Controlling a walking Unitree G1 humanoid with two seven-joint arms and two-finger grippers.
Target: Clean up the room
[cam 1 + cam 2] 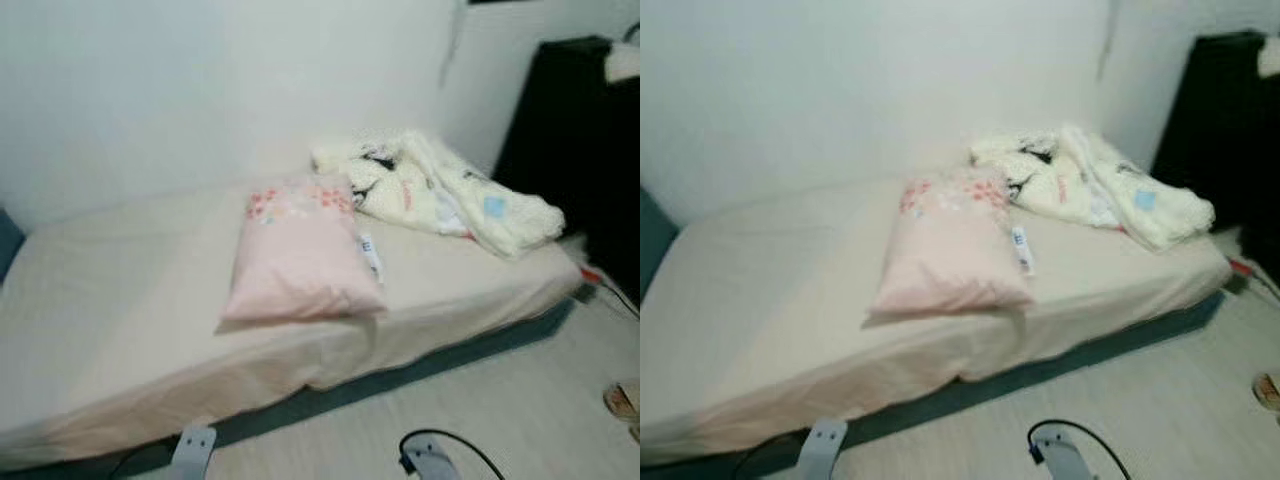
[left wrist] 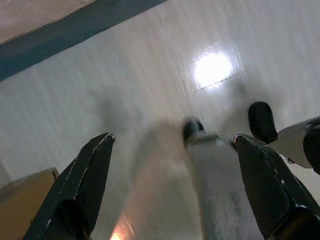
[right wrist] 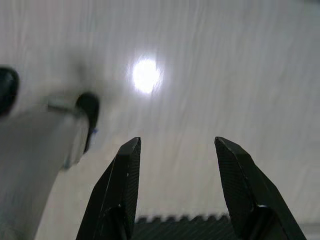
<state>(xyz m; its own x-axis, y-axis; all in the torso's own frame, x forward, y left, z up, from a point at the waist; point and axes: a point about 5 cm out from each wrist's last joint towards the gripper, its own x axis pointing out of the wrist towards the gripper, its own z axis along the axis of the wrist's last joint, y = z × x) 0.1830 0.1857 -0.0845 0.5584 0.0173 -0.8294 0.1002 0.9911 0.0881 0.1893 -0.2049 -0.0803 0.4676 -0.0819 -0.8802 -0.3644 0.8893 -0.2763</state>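
A low bed [image 1: 120,310] with a beige sheet stands before me against the white wall. A pink pillow [image 1: 298,255] with a flowered end lies askew near its middle. A crumpled white blanket [image 1: 440,185] with printed patches is heaped at the bed's right end. Both arms hang low over the pale floor. The left gripper [image 2: 175,190] is open with nothing between its fingers. The right gripper [image 3: 177,192] is open too, over bare floor.
A dark cabinet [image 1: 580,140] stands at the right beside the bed. A slipper [image 1: 622,402] lies on the floor at the far right, and a black cable [image 1: 610,292] runs near the bed's corner. Pale wood floor [image 1: 520,400] lies in front.
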